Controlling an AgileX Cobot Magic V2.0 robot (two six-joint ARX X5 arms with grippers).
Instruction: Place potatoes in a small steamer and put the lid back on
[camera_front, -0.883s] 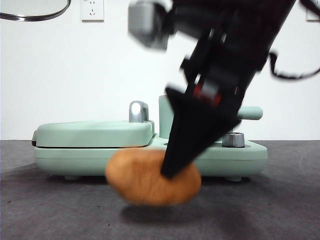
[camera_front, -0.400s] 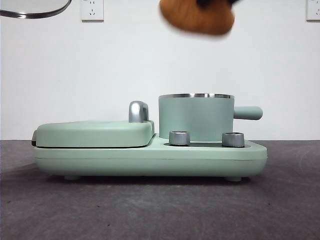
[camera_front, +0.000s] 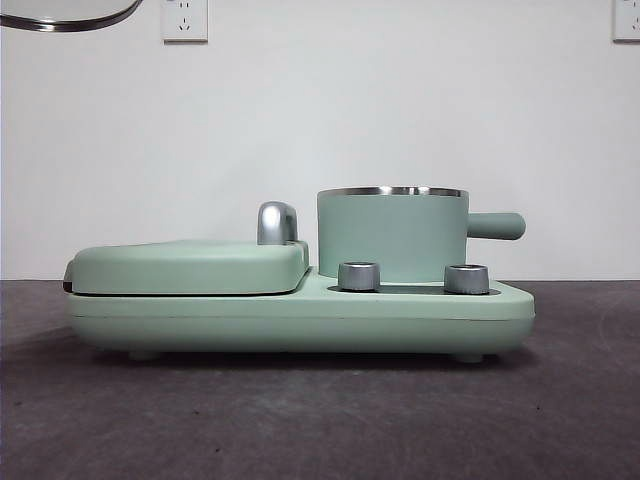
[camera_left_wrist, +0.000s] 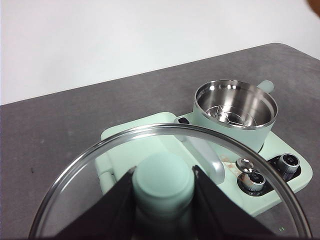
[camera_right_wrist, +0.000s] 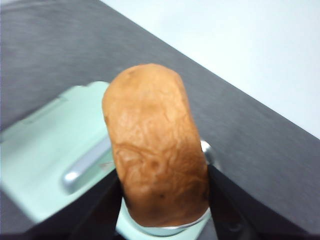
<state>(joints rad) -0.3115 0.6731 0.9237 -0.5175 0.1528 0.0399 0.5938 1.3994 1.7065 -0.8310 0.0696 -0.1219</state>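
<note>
The small steamer (camera_front: 392, 235) stands uncovered on the right half of the mint-green cooker, its steel inside empty in the left wrist view (camera_left_wrist: 235, 105). My left gripper (camera_left_wrist: 163, 186) is shut on the knob of the glass lid (camera_left_wrist: 165, 180), held high at the left; the lid's rim (camera_front: 70, 18) shows at the front view's top left corner. My right gripper (camera_right_wrist: 162, 187) is shut on the orange-brown potato (camera_right_wrist: 155, 145), high above the cooker and out of the front view. The steamer's steel rim (camera_right_wrist: 172, 229) peeks out below the potato.
The flat green griddle cover (camera_front: 190, 265) with its chrome handle (camera_front: 277, 222) takes up the cooker's left half. Two steel knobs (camera_front: 360, 276) (camera_front: 466, 278) face the front. Dark grey table surface (camera_front: 320, 420) lies around the cooker.
The right gripper lifted the potato from the table in front of the cooker, up past the steamer and out of the front view's top. The lid stayed held at the top left.
</note>
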